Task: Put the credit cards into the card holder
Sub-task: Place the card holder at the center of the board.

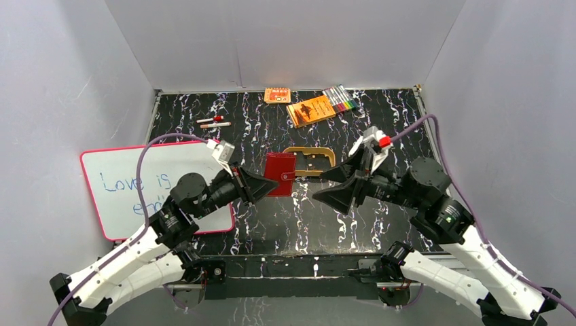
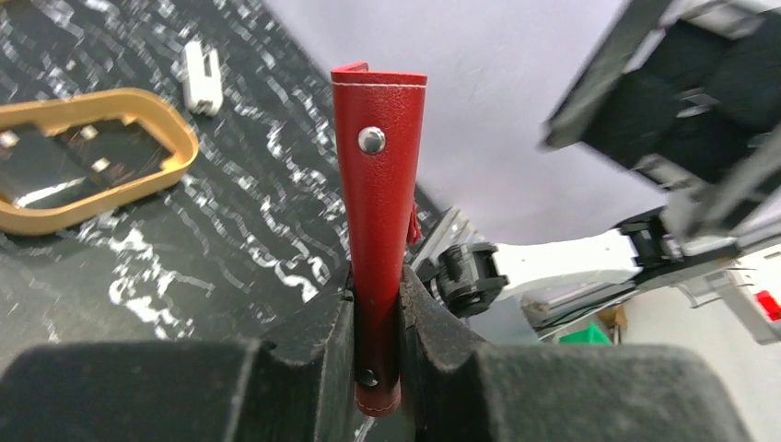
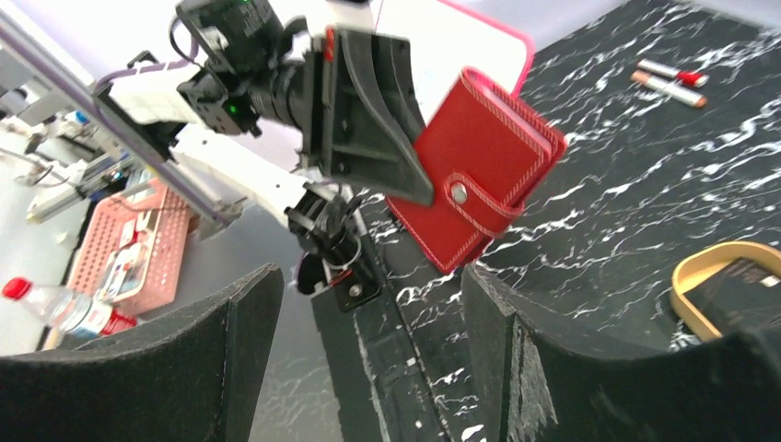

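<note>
Above the table (image 1: 380, 129), the left gripper (image 1: 261, 185) has its fingers (image 2: 304, 368) clenched on the shut card holder (image 1: 280, 174). The right gripper (image 1: 333, 187), at its 3 o'clock, stands released. As the credit cards (image 3: 737, 295) lie in the tray (image 1: 309, 151) at 1 o'clock, better pinch only the snap tab (image 3: 458, 193) and pull gently.

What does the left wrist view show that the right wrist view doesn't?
Left wrist only: the wallet edge-on, and most of the tray. Right wrist only: the wallet's snapped tab, two markers, the whiteboard, the right tool open and empty. Both: the left tool gripping the wallet, the tray, dark cards in it.
</note>
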Available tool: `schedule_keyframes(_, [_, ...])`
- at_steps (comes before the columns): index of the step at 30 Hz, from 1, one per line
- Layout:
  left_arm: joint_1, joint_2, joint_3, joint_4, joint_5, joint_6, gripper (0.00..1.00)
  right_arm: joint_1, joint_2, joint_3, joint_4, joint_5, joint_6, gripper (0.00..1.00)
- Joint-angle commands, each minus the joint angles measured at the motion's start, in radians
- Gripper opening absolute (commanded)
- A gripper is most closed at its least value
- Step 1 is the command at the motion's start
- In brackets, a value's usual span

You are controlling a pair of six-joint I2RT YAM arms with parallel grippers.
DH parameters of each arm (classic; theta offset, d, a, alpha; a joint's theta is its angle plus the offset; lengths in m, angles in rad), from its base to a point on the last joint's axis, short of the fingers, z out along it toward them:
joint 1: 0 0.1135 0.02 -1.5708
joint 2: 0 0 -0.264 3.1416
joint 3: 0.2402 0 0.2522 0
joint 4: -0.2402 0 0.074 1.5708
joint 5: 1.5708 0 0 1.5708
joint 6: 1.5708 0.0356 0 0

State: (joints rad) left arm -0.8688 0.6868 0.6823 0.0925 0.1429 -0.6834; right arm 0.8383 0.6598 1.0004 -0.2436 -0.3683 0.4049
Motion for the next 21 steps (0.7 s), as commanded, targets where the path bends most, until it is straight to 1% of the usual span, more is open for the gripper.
schedule_keyframes(1, [-0.001, -0.047, 0.025, 0.181, 0.056, -0.018, 0.00, 0.002, 0.032, -0.021, 0.141, -0.120, 0.032, 0.79])
schedule_keyframes(3, [-0.001, -0.035, 0.032, 0.232, 0.098, -0.040, 0.00, 0.002, 0.046, -0.033, 0.176, -0.142, 0.048, 0.79])
schedule_keyframes(5, [-0.001, -0.022, 0.034, 0.283, 0.127, -0.064, 0.00, 0.002, 0.049, -0.061, 0.249, -0.151, 0.082, 0.79])
schedule_keyframes(7, [-0.001, -0.012, 0.038, 0.329, 0.140, -0.086, 0.00, 0.002, 0.047, -0.087, 0.337, -0.149, 0.116, 0.79])
schedule_keyframes(9, [-0.001, -0.004, 0.039, 0.362, 0.141, -0.103, 0.00, 0.002, 0.055, -0.104, 0.376, -0.139, 0.146, 0.79])
schedule_keyframes(16, [0.000, 0.021, 0.028, 0.445, 0.162, -0.152, 0.00, 0.002, 0.097, -0.147, 0.465, -0.127, 0.235, 0.75])
schedule_keyframes(21, [0.000, 0.021, 0.009, 0.487, 0.170, -0.177, 0.00, 0.002, 0.113, -0.151, 0.472, -0.099, 0.250, 0.73])
